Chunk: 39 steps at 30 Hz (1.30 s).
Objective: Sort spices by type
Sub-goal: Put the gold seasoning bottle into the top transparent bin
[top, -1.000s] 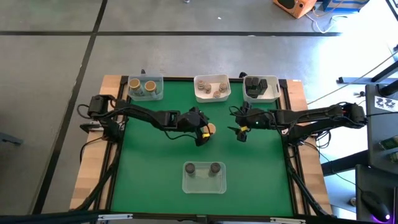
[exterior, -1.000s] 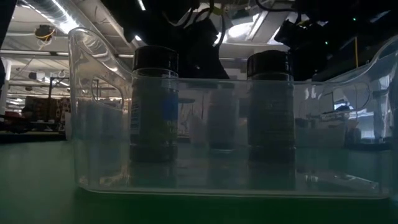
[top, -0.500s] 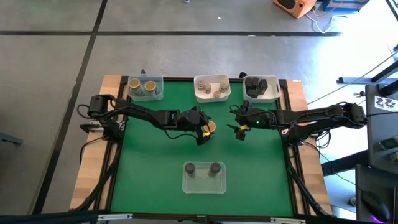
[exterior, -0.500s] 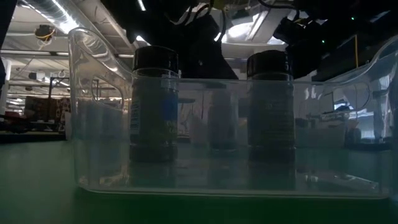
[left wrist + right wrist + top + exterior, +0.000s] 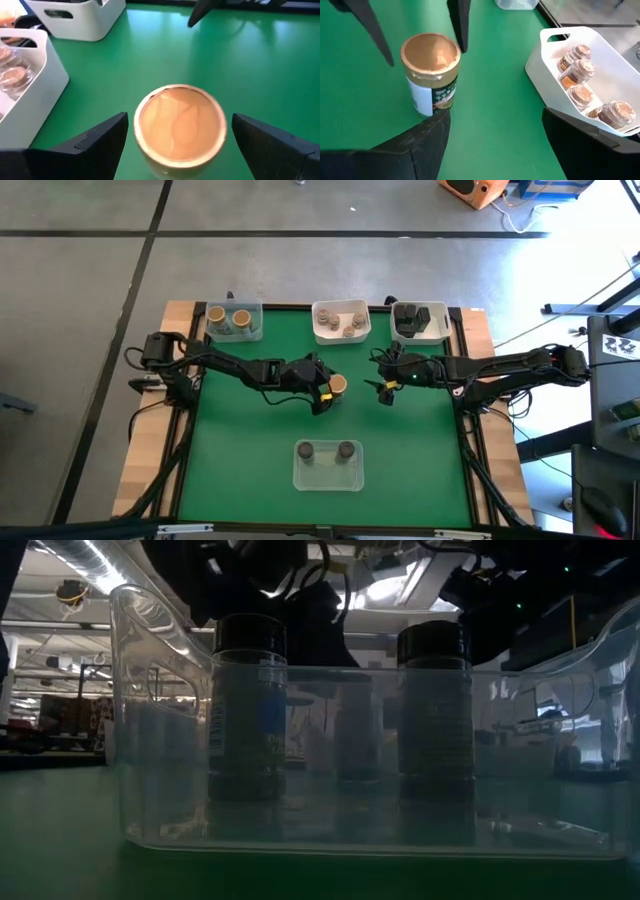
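A tan-topped jar (image 5: pixel 180 127) is being straddled by the released left hand (image 5: pixel 322 393), untouched between its fingers. The right hand (image 5: pixel 385 387) is being held released just beside it.

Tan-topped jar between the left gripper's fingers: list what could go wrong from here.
1. The left gripper is open around the tan-topped jar with gaps on both sides; an off-centre close could tip the upright jar.
2. The right gripper waits open close by, so a lift could bring the arms together.
3. The white tray sits near the jar; a swing toward it might clip its wall.
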Tool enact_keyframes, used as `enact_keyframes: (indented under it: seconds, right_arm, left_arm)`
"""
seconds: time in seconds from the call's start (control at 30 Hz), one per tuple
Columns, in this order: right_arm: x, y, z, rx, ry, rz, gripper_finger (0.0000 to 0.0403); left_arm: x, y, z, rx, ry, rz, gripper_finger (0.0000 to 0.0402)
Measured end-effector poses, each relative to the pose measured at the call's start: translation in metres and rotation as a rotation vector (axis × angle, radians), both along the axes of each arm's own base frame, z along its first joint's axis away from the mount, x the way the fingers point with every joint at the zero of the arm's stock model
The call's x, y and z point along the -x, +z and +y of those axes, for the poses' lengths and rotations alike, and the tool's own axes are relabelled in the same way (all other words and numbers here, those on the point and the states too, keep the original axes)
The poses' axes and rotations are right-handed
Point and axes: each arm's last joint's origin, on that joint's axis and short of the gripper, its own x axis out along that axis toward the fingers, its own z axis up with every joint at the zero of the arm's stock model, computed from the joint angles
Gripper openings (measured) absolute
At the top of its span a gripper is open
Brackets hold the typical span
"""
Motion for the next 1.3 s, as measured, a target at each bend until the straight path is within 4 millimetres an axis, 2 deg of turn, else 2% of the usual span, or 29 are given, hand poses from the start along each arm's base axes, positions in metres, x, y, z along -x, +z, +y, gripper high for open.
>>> enact_keyframes:
  seconds: [0.33,0.53,0.7,0.8,0.97,1.2,1.3]
  right_arm:
    - [-0.001,0.001,0.0,-0.001,-0.001,-0.016,0.0315]
    - [-0.003,-0.002,0.0,-0.001,-0.002,-0.003,0.0315]
    - [-0.009,-0.009,-0.001,0.001,-0.006,0.018,0.0315]
    - [-0.012,-0.013,-0.001,0.006,-0.007,0.027,0.0315]
    - [-0.014,-0.015,-0.002,0.023,-0.027,0.032,0.0315]
    - [-0.017,-0.011,-0.002,0.053,-0.033,-0.018,0.0315]
    - [-0.019,-0.007,-0.003,0.068,-0.043,-0.057,0.0315]
  left_arm:
    - [-0.01,-0.023,0.001,-0.008,-0.022,-0.039,0.0332]
    - [-0.012,-0.02,0.0,-0.012,-0.018,-0.086,0.0262]
    - [-0.009,-0.015,0.001,-0.014,-0.014,-0.078,0.0258]
    - [-0.004,-0.003,0.001,-0.029,0.018,-0.074,0.0258]
    - [0.015,0.031,0.003,-0.081,0.127,-0.072,0.0258]
    - [0.058,0.087,0.02,-0.151,0.301,-0.106,0.0258]
    - [0.075,0.105,0.031,-0.171,0.371,-0.122,0.0258]
